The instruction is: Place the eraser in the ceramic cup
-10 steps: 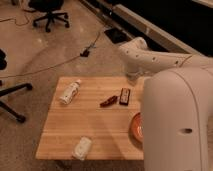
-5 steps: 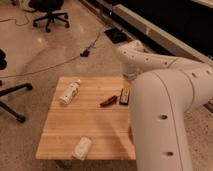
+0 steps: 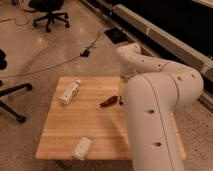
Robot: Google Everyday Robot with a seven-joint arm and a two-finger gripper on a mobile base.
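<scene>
Camera view shows the claw (image 3: 123, 78) at the end of the white arm (image 3: 150, 120), over the far edge of the table (image 3: 75, 122), right of that edge's middle. Only a small dark part of it shows under the arm's wrist. It stands spread, and nothing can be seen in it.

Toward the near edge from the claw, and apart from it, lies the eraser (image 3: 120, 99), a small dark block flat on the wood, much nearer the far edge than the near edge. Its right side is hidden by the thick forearm, which covers most of the right part of the table. Just beside the eraser's left end is a dark red pepper-like object (image 3: 107, 102), lying at a slant.

Farther left, near the far left corner, a white bottle (image 3: 70, 92) lies on its side. The ceramic cup (image 3: 82, 148) is well apart from both claw and eraser, close to the near edge and left of its middle; it appears to lie tipped over.

Beyond the table, on the speckled floor, are cables (image 3: 60, 62) and an office chair (image 3: 47, 12).
</scene>
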